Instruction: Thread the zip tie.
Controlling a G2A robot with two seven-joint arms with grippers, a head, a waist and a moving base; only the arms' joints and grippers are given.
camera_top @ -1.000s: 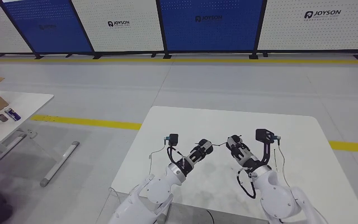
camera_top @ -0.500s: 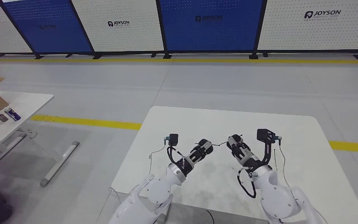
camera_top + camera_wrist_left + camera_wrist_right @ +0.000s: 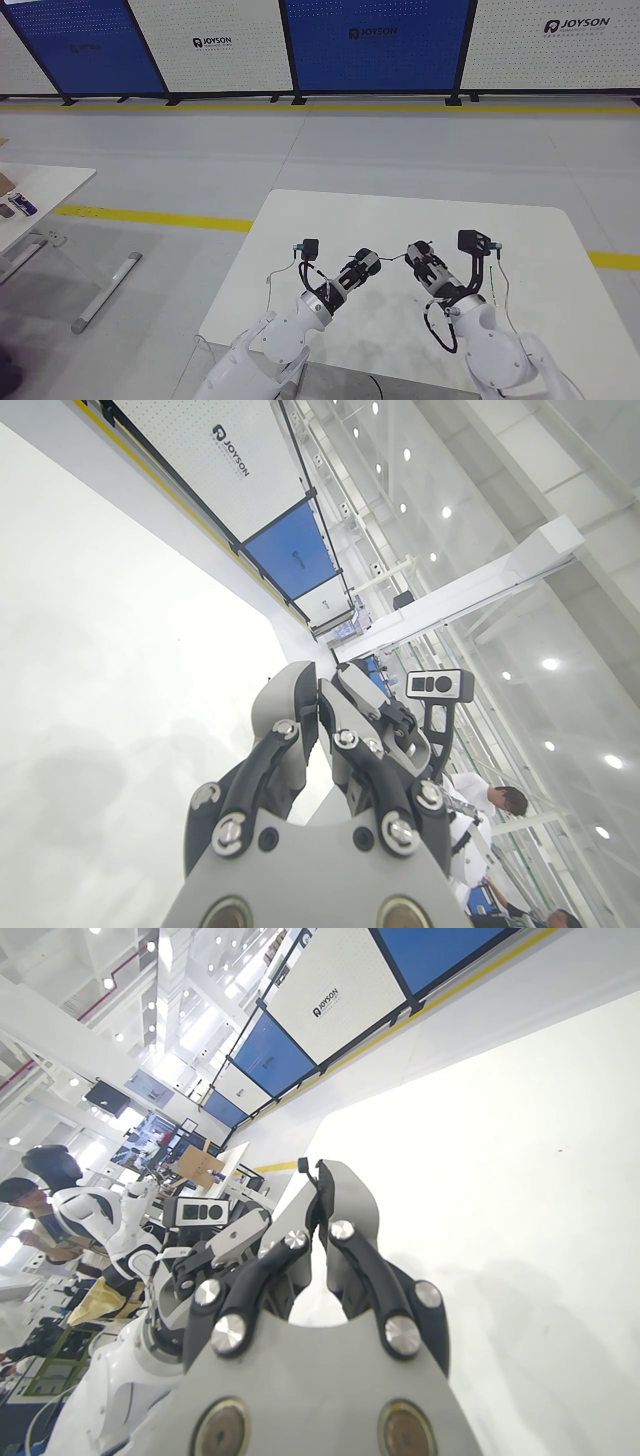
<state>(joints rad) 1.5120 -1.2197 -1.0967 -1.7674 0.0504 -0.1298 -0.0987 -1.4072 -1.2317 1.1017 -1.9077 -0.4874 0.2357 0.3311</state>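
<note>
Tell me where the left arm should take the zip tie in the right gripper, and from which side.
Probably the short black stub of the zip tie poking past the right gripper's tip: it is exposed, as is the thin dark length between the two grippers' tips. The left gripper, facing it tip to tip, should come straight at it, opening its shut jaws first, closing across the strip.

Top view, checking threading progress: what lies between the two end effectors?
In the top view, a thin dark zip tie spans from left end effector to right end effector.
</note>
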